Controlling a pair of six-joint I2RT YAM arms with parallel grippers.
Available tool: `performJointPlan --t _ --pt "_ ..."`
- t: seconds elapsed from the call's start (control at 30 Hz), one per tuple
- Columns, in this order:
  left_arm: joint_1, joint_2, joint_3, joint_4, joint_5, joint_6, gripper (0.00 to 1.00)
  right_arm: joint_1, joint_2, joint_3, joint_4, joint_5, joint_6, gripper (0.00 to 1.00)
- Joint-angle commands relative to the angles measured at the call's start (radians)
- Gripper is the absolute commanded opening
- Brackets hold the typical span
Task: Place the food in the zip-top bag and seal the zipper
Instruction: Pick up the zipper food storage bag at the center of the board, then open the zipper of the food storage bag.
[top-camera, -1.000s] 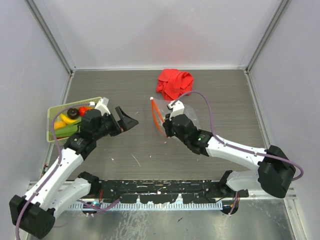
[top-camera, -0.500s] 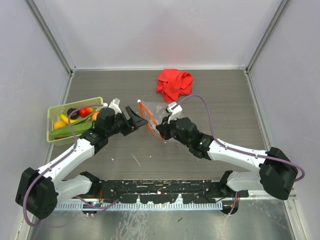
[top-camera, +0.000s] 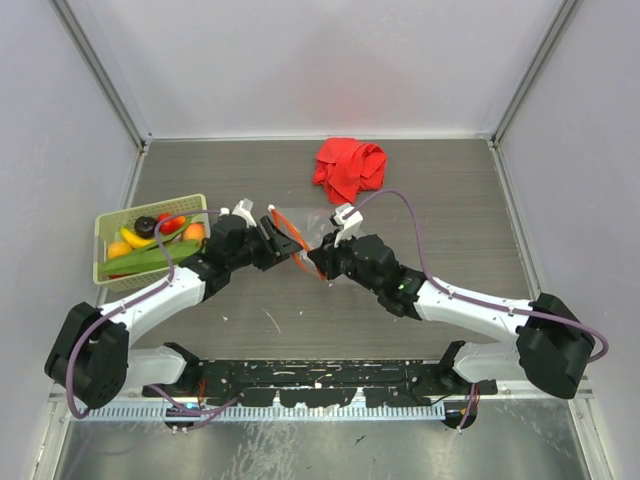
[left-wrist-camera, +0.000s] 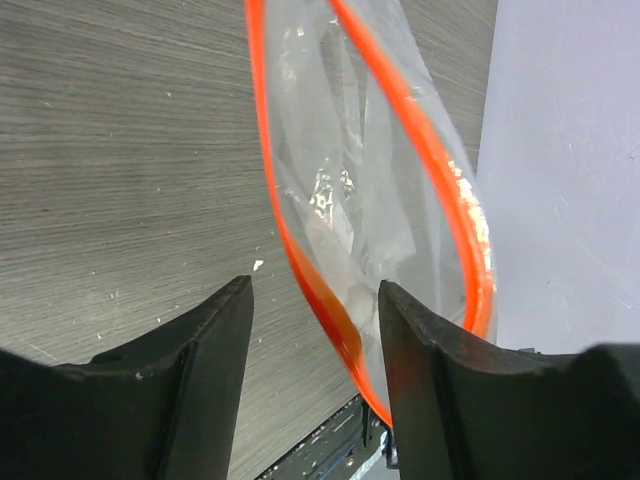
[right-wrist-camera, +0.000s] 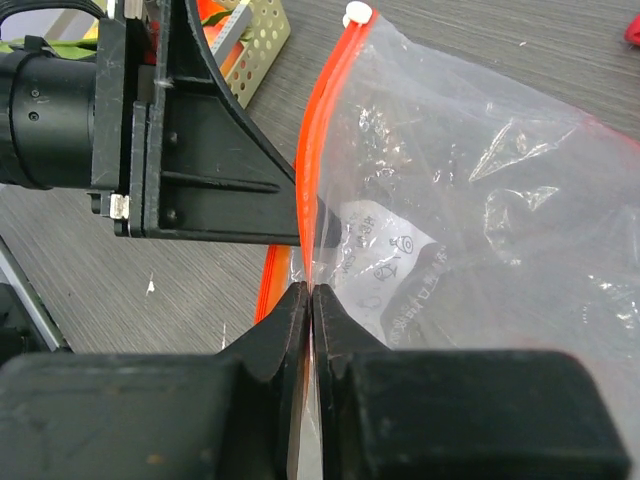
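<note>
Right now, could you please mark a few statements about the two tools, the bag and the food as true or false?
1. The right tool is shut on the clear plastic zip-top bag. True.
2. The left tool is shut on the red-orange zipper strip. False: it is open, with one lip of the strip between its fingers.
3. The toy fruits and vegetables lie inside the bag. False: they lie in the pale green slotted plastic basket, and no food shows in the bag.
4. The crumpled red cloth lies outside the basket. True.
</note>
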Motion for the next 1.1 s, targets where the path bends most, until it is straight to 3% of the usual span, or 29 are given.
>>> performJointPlan --t 0.0,0.2,0.43,0.57,0.73,0.9,1.07 --pt "-0.024 0.022 0.033 0.097 -0.019 -0.014 0.52 0.006 0.004 0.003 0.069 -0.015 0.008 0.13" --pt "-0.057 0.038 0.031 0.107 -0.053 -0.014 0.37 0.006 0.014 0.01 0.062 -0.021 0.009 0.14" --pt "-0.064 0.036 0.009 0.098 -0.099 -0.005 0.01 0.008 -0.002 0.019 0.016 0.001 -0.007 0.15" --pt "-0.068 0.002 0.022 0.035 -0.135 0.018 0.0 0.017 -0.009 0.037 -0.034 0.022 -0.026 0.24" --pt "-0.097 -0.064 0.059 -0.085 -0.221 0.066 0.0 0.061 -0.015 0.087 -0.11 0.097 -0.06 0.46" --pt "-0.135 -0.118 0.092 -0.168 -0.304 0.103 0.0 0.173 -0.003 0.168 -0.209 0.322 -0.13 0.6" --pt "-0.172 -0.154 0.133 -0.235 -0.37 0.13 0.0 0.247 0.044 0.224 -0.256 0.477 -0.178 0.66"
